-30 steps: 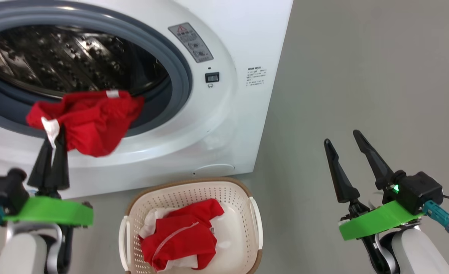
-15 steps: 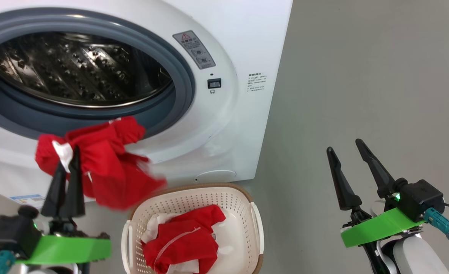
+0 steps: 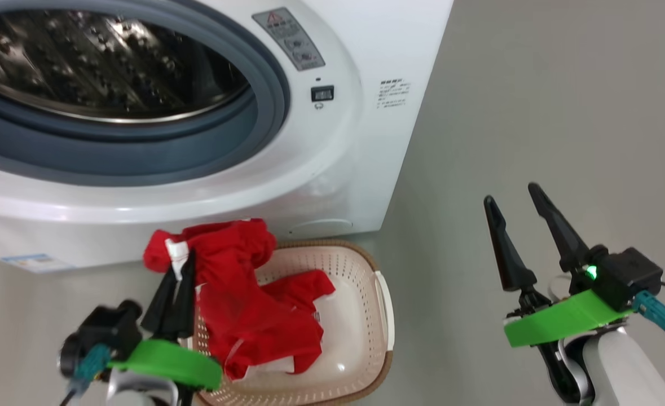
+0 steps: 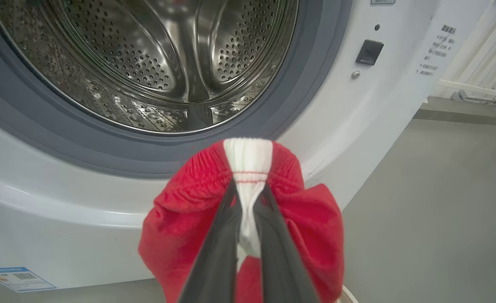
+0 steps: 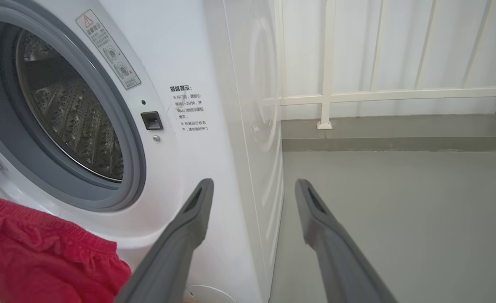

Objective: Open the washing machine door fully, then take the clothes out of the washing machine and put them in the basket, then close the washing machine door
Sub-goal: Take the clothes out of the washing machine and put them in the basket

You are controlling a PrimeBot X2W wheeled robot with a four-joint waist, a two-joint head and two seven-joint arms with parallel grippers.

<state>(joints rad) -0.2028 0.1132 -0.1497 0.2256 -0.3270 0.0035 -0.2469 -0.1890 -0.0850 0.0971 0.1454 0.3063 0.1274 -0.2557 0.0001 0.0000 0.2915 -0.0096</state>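
The left gripper [image 3: 181, 269], dark fingers pinched shut on the white band of a bright red soft garment [image 3: 236, 316], holds it hanging over the cream perforated plastic basket [image 3: 387, 316] before the big white front-loading washing machine [image 3: 338, 169]. The right gripper [image 3: 510, 193] stands open, well apart.

Bright, even light, soft shadows; glare glints inside the washing machine [image 4: 168, 63]. The left gripper [image 3: 181, 265] seems slightly motion-blurred; wrist views bend at edges.

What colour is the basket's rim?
Brown, on the cream basket; the head view shows it best.
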